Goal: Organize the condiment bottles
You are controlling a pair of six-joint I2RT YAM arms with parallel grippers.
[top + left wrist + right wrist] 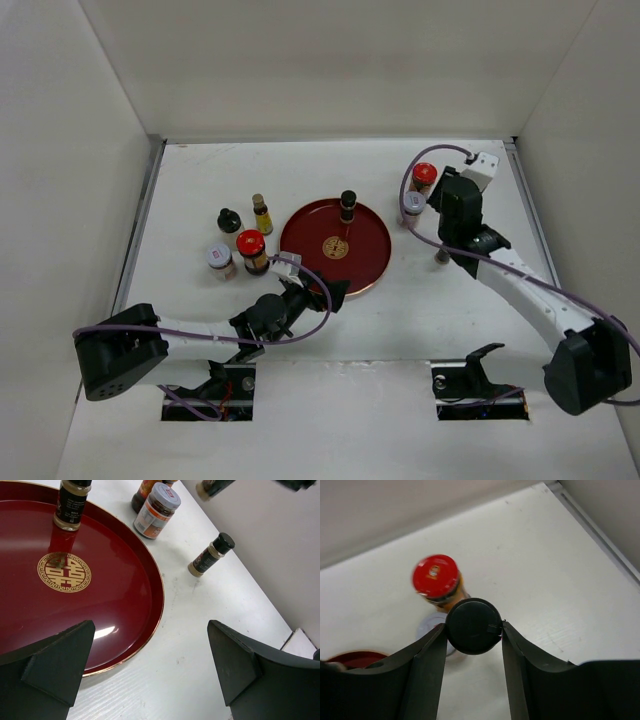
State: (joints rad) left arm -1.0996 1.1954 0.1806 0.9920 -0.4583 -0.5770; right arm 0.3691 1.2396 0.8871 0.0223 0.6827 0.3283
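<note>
Right gripper (473, 628) of mine clamped a black-capped bottle (470, 620) by its round cap; I judged it could swivel or slip, knocking the red-capped jar (436, 577) just beyond.

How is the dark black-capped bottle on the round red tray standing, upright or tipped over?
Upright: the dark black-capped bottle rests on its base on the round red tray, cap up.
</note>
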